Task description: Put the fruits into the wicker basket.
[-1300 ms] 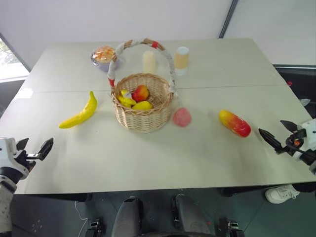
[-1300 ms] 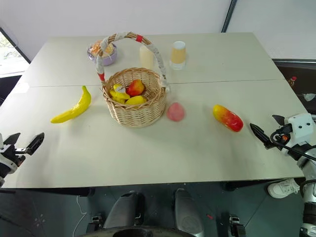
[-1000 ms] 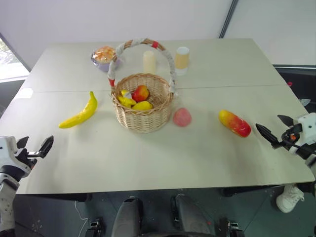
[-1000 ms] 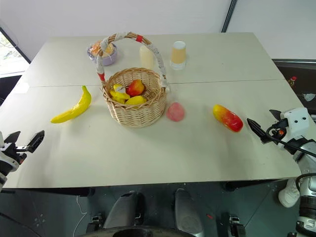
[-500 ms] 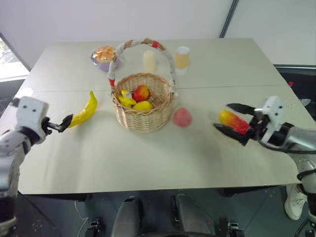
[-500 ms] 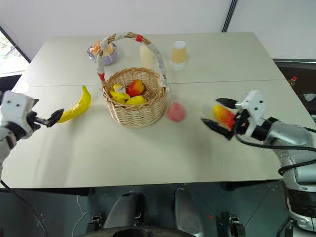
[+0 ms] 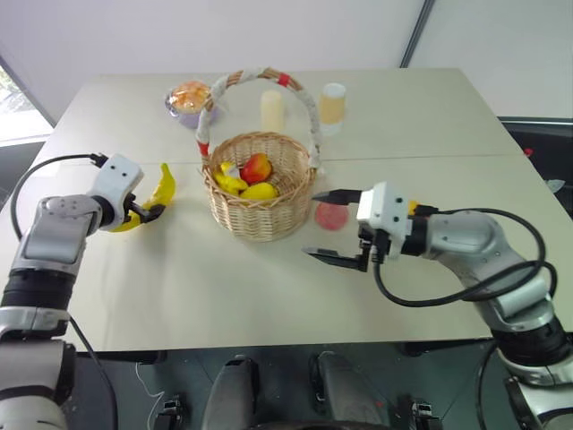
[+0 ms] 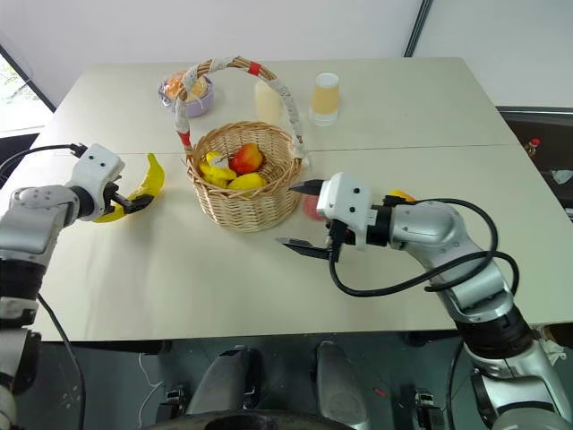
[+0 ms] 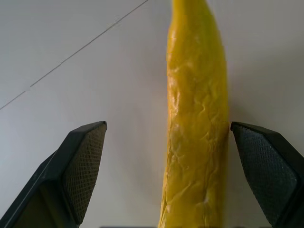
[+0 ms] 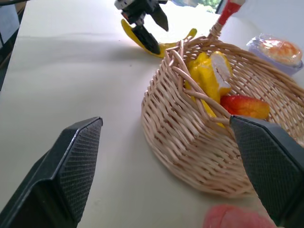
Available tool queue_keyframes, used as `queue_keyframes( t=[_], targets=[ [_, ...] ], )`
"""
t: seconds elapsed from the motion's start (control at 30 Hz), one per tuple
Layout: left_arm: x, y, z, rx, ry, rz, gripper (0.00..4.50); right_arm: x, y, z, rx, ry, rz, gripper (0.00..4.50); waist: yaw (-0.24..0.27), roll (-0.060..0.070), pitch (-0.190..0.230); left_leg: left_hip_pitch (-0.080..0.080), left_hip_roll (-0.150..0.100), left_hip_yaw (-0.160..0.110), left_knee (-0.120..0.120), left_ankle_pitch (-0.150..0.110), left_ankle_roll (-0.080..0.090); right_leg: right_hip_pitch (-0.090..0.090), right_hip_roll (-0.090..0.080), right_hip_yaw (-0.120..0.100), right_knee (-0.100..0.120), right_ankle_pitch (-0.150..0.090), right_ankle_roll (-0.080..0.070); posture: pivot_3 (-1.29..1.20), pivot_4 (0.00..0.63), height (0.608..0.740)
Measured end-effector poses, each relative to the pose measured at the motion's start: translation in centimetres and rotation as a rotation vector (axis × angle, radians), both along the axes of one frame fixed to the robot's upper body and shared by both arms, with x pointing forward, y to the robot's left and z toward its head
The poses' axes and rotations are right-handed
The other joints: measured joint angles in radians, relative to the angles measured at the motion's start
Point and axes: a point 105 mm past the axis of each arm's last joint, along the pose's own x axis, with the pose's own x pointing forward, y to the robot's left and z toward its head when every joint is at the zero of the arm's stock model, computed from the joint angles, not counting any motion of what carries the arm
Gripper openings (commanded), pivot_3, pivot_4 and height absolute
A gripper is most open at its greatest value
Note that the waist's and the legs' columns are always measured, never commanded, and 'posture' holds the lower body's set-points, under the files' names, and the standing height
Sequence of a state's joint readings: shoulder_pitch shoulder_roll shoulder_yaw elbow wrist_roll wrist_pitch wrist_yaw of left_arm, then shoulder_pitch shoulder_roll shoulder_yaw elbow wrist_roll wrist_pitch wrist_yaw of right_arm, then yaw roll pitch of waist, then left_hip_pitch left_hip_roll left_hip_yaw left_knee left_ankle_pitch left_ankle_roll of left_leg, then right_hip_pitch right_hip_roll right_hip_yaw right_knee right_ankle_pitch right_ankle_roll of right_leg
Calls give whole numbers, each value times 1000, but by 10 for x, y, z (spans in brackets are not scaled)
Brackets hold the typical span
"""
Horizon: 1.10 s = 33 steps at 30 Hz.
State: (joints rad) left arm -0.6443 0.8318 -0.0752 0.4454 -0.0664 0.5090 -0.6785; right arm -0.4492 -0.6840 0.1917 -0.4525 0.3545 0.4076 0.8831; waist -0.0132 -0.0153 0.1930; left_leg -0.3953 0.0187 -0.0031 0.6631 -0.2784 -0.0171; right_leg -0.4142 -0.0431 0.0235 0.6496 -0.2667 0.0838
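I see the round tan woven wicker basket [image 7: 259, 184] with its tall white-wrapped, red-banded arched handle standing near the middle of the pale worktop [image 7: 224, 287]. Fruit-like pieces in yellow and red already lie inside it.

The long yellow banana [image 7: 158, 193] lies on the worktop to the left of the basket, apart from it. My left end effector [image 7: 150, 212] is at the banana's near end with its black fingers spread; in the left wrist view the banana [image 9: 197, 118] runs up between the two fingers [image 9: 80, 166], nearer to one of them, and I cannot tell whether either pad touches it.

The small round pink peach [image 7: 331, 216] sits just beside the basket on its right. My right end effector [image 7: 329, 226] hangs in front of the peach, pointing towards the basket, its fingers spread wide and nothing between them. The right wrist view looks past those fingers at the basket wall, with the peach [image 10: 232, 219] low at the edge.

The oblong red-and-yellow mango [image 8: 400, 195] is mostly hidden behind my right arm; a sliver of yellow shows.

At the far side stand a small purple bowl with an orange top [image 7: 188, 101] and two pale yellow cylinders [image 7: 271, 111].
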Motion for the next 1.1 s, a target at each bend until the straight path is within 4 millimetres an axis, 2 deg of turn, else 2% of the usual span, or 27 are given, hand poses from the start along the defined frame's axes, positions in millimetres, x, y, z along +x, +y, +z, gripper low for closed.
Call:
queue_keyframes(
  t=[0.23,0.43,0.47,0.5,0.63,0.7,0.8,0.9,0.97,1.03,1.1],
  targets=[
    [10,-6,-3,-35,34,-27,4500,7,15,2,4,-62,23,4472,0,0,0,0,-1,-1,1,0,0,0,-1,0,2,0,0,0,150,740],
    [11,-10,-8,-68,47,-40,1666,10,18,3,-7,-100,21,4500,-1,0,0,0,-1,-2,2,0,0,0,-2,0,3,0,0,0,150,740],
    [10,-8,-8,-73,45,-33,1240,10,19,4,-6,-104,22,4500,-2,0,0,0,-1,-2,2,0,0,-1,-2,0,4,0,0,0,150,740],
    [10,-6,-8,-79,43,-26,1035,10,19,4,-5,-106,22,4500,-4,0,0,0,-1,-2,2,0,0,-1,-2,0,4,0,0,0,150,740],
    [7,4,-8,-119,28,36,994,13,20,5,-4,-111,18,4500,-6,0,0,1,-1,-2,2,0,0,-1,-1,0,5,0,0,0,150,740],
    [-1,14,-5,-151,11,71,994,14,20,6,-4,-114,16,4500,-7,0,0,0,0,-2,2,0,0,-2,-2,0,5,0,0,0,150,740],
    [-24,16,21,-251,-68,27,994,15,15,10,-10,-126,1,4500,-7,-1,0,-8,3,-2,3,1,-2,-11,-3,1,7,0,0,0,150,740],
    [-57,-9,54,-300,-133,-166,994,20,4,16,-10,-143,-35,4500,0,-2,-1,-13,2,-3,4,1,-2,-15,-6,1,8,0,0,0,150,740],
    [-80,-48,76,-319,-158,-368,994,22,-4,21,-5,-152,-61,4500,10,-2,-1,-13,0,-4,4,2,-3,-14,-9,0,7,0,0,0,150,740],
    [-91,-81,92,-312,-197,-508,994,25,-10,24,7,-150,-82,4500,18,-2,-1,-12,-1,-4,4,2,-3,-12,-8,0,7,0,0,0,150,740],
    [-91,-115,106,-310,-258,-608,994,30,-16,25,14,-139,-108,4500,24,-2,-1,-10,-3,-4,5,3,-4,-10,-7,0,7,1,1,0,150,740]
  ],
)
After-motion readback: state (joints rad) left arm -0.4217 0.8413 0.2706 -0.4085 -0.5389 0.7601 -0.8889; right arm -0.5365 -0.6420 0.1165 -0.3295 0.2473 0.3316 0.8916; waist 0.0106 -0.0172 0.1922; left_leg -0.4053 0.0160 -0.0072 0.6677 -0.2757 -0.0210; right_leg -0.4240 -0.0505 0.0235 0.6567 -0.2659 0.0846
